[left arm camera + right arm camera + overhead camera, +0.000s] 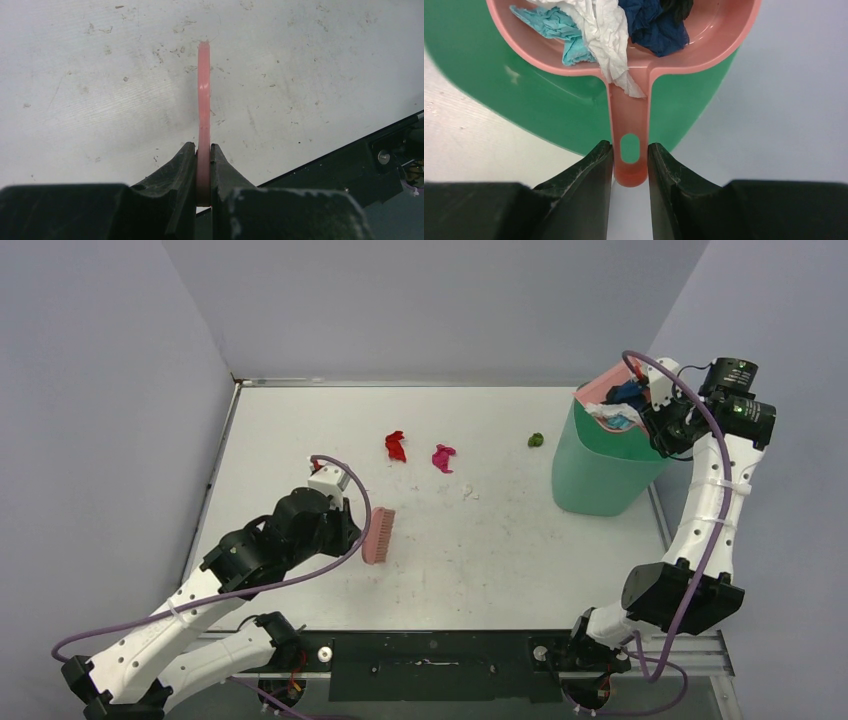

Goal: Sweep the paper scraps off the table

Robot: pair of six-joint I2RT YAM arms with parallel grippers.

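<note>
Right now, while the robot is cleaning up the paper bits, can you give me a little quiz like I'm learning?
1. True or false: the right tool holds the pink bristle brush.
2. Which crumpled paper bit lies loose on the white speckled table? A the dark blue one, B the red scrap, C the cyan one.
3. Fill in: the pink plastic dustpan is held over the ___.
Key: 1 false, the left tool holds it. 2 B. 3 tall green plastic bin.
</note>
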